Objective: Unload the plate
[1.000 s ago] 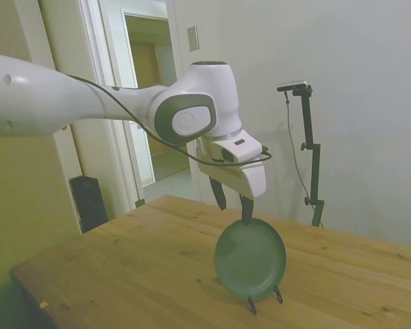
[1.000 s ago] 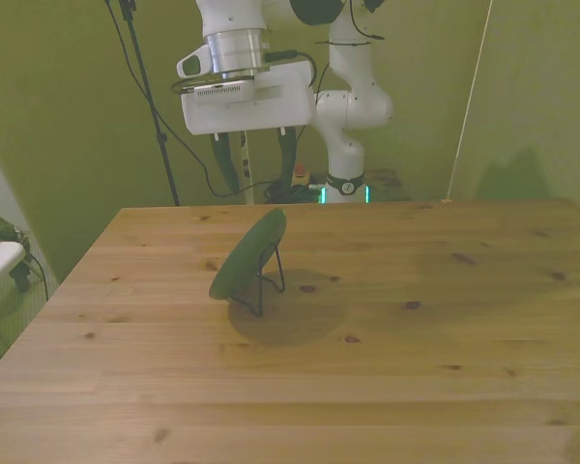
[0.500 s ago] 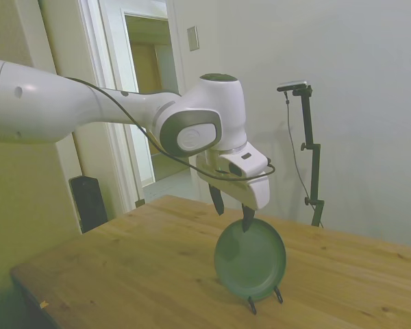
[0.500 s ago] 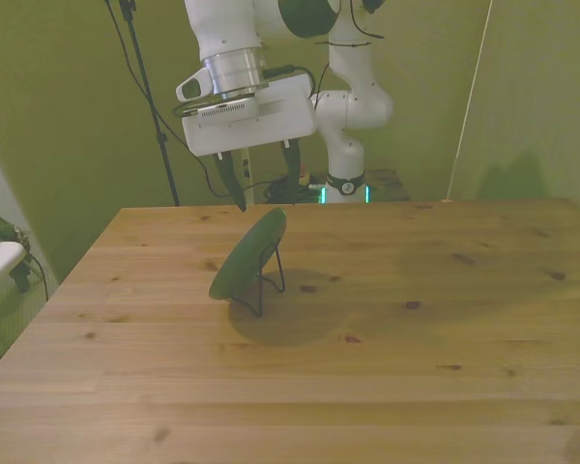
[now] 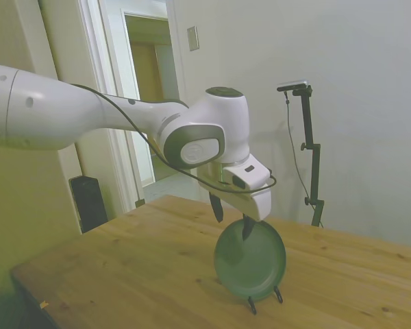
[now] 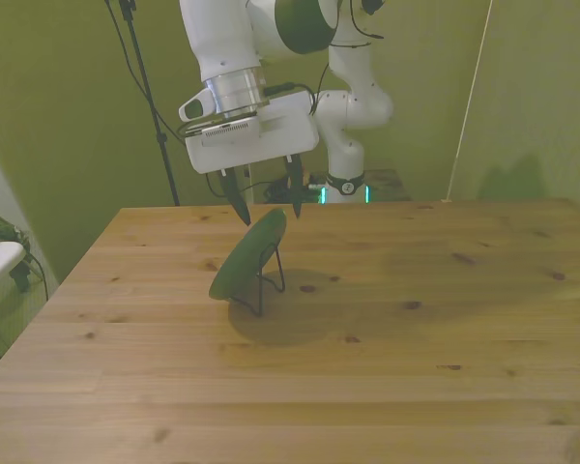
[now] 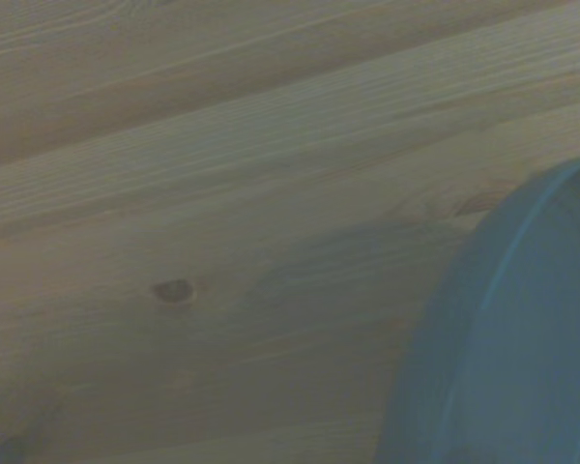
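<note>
The dark-green plate point(image 5: 250, 260) stands on edge, leaning in a thin black wire stand point(image 5: 264, 301) on the wooden table. From the front it shows as a tilted green disc point(image 6: 248, 255) with the stand point(image 6: 267, 280) behind it. My gripper point(image 6: 269, 201) hangs open just above the plate's top rim, one dark finger on each side of it. In the side view the gripper point(image 5: 231, 218) straddles that rim, the nearer finger overlapping the plate's face. A blurred curve of the plate's rim point(image 7: 507, 329) fills one corner of the wrist view.
The wooden table point(image 6: 387, 329) stretches wide toward the front view's right and toward the camera. A doorway point(image 5: 147, 116) and a small black speaker point(image 5: 89, 202) stand beyond the table in the side view.
The gripper has come down a little and tilted, closer to the plate's top rim. The plate and its stand have not moved.
</note>
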Tool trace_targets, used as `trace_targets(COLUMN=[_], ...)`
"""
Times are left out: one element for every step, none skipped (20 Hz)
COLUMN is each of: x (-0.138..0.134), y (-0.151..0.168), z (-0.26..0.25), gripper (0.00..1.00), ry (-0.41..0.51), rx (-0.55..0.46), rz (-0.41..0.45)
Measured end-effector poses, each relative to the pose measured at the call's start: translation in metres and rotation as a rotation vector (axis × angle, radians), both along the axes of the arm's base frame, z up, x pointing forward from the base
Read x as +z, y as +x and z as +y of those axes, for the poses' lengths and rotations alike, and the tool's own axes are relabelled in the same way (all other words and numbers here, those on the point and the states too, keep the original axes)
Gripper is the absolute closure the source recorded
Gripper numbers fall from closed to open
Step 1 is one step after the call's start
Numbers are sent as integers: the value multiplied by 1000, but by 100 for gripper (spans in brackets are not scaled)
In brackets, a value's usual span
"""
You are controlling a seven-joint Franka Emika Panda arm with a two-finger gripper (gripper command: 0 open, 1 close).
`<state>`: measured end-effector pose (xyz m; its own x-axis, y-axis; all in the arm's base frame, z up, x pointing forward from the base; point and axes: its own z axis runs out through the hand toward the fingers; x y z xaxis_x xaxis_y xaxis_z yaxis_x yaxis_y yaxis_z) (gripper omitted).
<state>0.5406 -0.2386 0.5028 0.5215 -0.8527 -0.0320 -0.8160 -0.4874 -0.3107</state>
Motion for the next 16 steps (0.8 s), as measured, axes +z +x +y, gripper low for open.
trace_targets(x=[-1, -2, -2, -2, -2, -2, -1, -1, -2, -3, -3, -4, -4, -5, -7, -9], y=[0, 1, 1, 1, 1, 0, -2, -3, -3, -3, -3, -3, -3, -4, -4, -5], z=[0, 0, 0, 0, 0, -2, -5, -7, -9, -8, -8, -8, -7, -7, -7, -7], gripper=[100, 100, 100, 100, 100, 100, 100, 100, 100, 100, 100, 100, 100, 100, 100, 100], ry=[2, 3, 5, 9, 11, 10, 10, 12, 16, 19, 20, 20, 20, 21, 22, 23], rx=[0, 0, 1, 2, 4, 7, 10, 11, 12, 15, 20, 24, 27, 30, 31, 34], rz=[0, 1, 0, -3, -5, -8, -11, -14, -17, -19, -19, -20, -19, -18, -16, -13])
